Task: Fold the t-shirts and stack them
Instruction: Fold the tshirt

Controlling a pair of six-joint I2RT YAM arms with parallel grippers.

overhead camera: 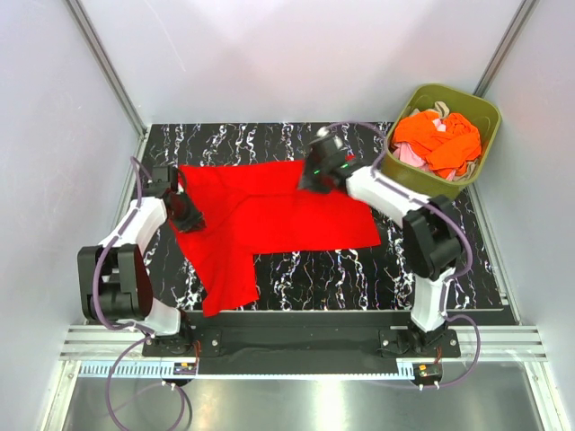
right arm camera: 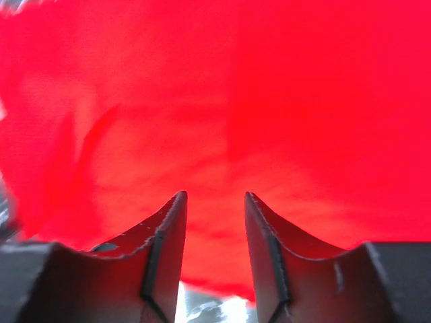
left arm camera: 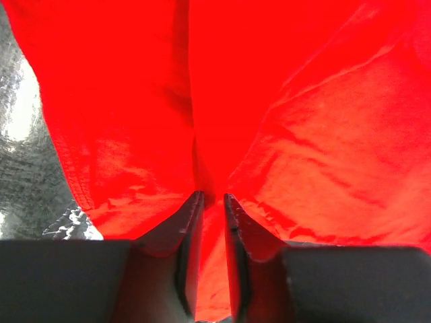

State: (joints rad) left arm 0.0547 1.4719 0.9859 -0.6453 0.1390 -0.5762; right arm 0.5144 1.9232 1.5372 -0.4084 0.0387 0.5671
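Red t-shirt spread on marble table, one flap reaching near edge. Orange t-shirts heaped in olive bin.
Left gripper at shirt's left edge: jaws narrowly parted, cloth crease at gap, seemingly unclamped.
Right gripper over shirt's body, right of middle: jaws spread, empty.
Advice: lift both straight up, no dragging cloth; regrip at corners for even fold.

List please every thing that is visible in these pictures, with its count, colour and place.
red t-shirt: 1, bright red, lying on table
clothes: count unclear, orange, pink, beige, heaped in bin
bin: 1, olive green, table's far right corner
table: 1, black, white veins
left gripper: 1, black, shirt's left edge, jaws narrowly apart, cloth between
right gripper: 1, black, above shirt's body, right of middle, open
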